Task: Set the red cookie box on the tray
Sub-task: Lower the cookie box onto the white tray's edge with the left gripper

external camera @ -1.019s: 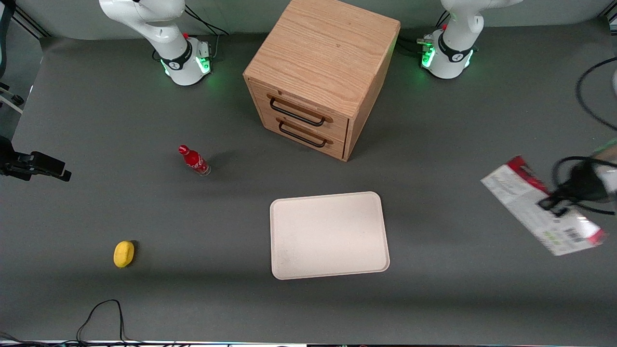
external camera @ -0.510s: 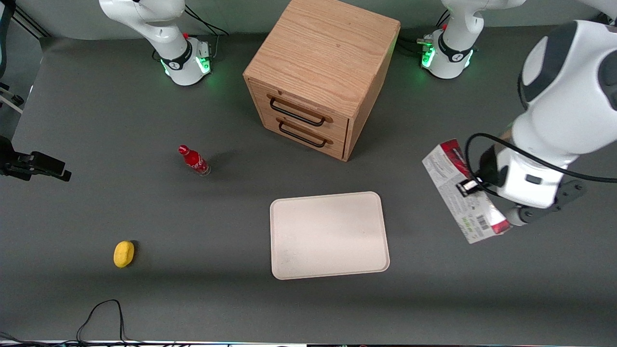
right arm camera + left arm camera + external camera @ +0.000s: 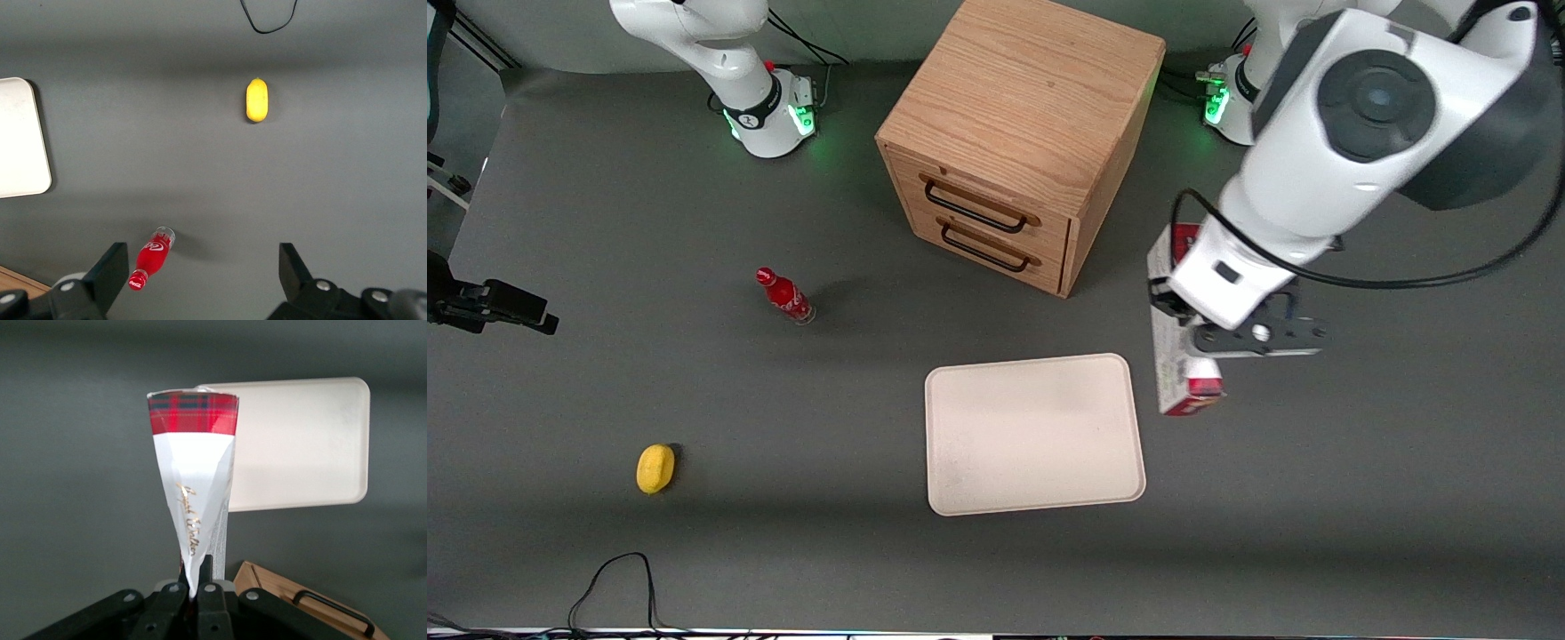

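The red cookie box (image 3: 1175, 378) hangs above the table with my left gripper (image 3: 1176, 313) shut on its middle. It is held thin edge up, just off the tray's short edge on the working arm's side. In the left wrist view the box (image 3: 193, 473) runs out from the gripper (image 3: 198, 572), white with gold script and a red tartan end. That end overlaps a corner of the cream tray (image 3: 300, 447). The tray (image 3: 1034, 434) lies flat with nothing on it, nearer the front camera than the cabinet.
A wooden two-drawer cabinet (image 3: 1014, 133) stands at the back middle, its drawers shut; its corner (image 3: 300, 603) shows close to the gripper. A small red bottle (image 3: 785, 296) and a yellow lemon-like object (image 3: 655, 468) lie toward the parked arm's end.
My left arm has carried the box from the working arm's end of the table toward the tray. The box has swung from slanted to nearly parallel with the tray's short edge.
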